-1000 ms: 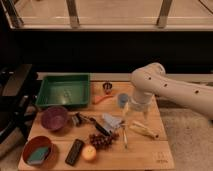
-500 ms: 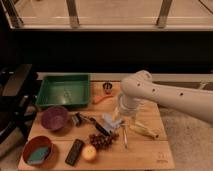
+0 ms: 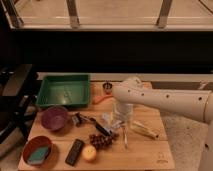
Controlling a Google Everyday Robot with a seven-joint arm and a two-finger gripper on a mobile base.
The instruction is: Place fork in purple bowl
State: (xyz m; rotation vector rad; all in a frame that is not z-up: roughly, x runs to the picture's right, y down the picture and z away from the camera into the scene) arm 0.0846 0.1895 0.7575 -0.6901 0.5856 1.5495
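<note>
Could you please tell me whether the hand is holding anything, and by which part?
It cannot be told: the hand hangs low over the middle of the table, and the fork seems to lie beside it.

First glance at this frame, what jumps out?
The white arm reaches in from the picture's right, its gripper low over the middle of the wooden table. A green tray sits back left, the purple bowl just in front of it. The slim fork lies just in front of the gripper.
</note>
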